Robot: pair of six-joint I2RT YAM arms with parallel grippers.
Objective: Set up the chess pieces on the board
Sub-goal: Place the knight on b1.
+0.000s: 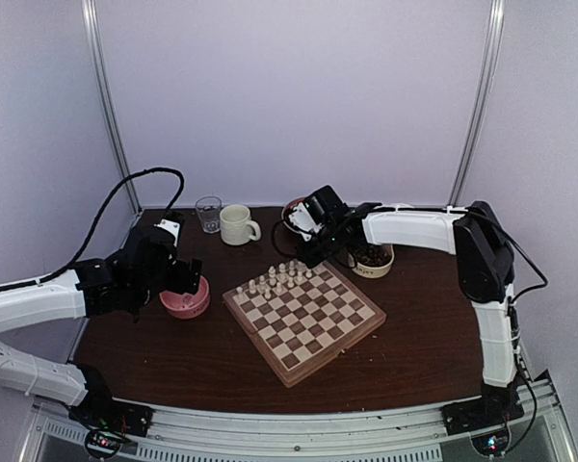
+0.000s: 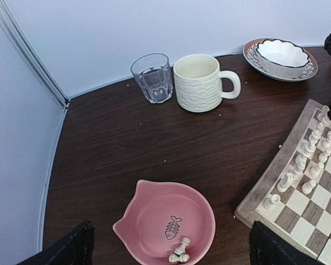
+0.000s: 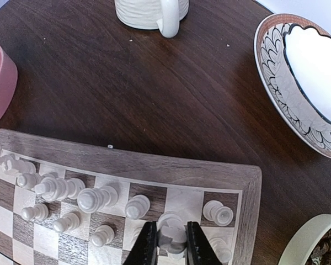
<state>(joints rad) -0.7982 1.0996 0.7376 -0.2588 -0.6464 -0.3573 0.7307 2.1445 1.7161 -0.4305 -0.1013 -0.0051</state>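
On the dark counter [image 1: 173, 356] the board [image 1: 303, 322] lies centrally. The left claw [image 1: 185, 277] hangs spread above a pink dish [image 2: 154, 221] at left; the right claw [image 3: 171, 248] pinches one of the chess pieces [image 3: 94, 199] lined along the board's far edge.

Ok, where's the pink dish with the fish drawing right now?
In the top view the pink dish sits just left of the board, below the open left gripper, with pale chess pieces lying in it.

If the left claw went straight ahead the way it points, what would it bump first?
Probably the white mug, straight ahead of the open left gripper, or maybe the glass next to it. Depth is unclear.
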